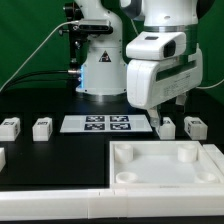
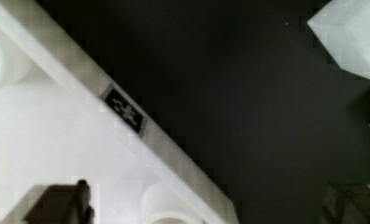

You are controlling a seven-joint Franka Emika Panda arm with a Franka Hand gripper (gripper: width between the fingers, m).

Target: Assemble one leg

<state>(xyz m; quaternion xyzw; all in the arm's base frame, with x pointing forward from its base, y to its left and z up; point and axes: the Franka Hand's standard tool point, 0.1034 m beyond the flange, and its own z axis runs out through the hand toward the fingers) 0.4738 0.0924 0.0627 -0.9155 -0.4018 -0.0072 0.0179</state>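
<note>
Beside marker board point(image 1: 108, 124), legs point(image 1: 42, 127), tray point(image 1: 118, 160) nearer

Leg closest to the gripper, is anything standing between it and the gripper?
Nothing visible does. The open gripper hangs close above that leg, just to the exterior view's right of the marker board, and no other part shows in the gap between them.

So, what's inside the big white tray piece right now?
Inside the tray piece only its own four round sockets show, one at each corner; nothing else sits there.
</note>
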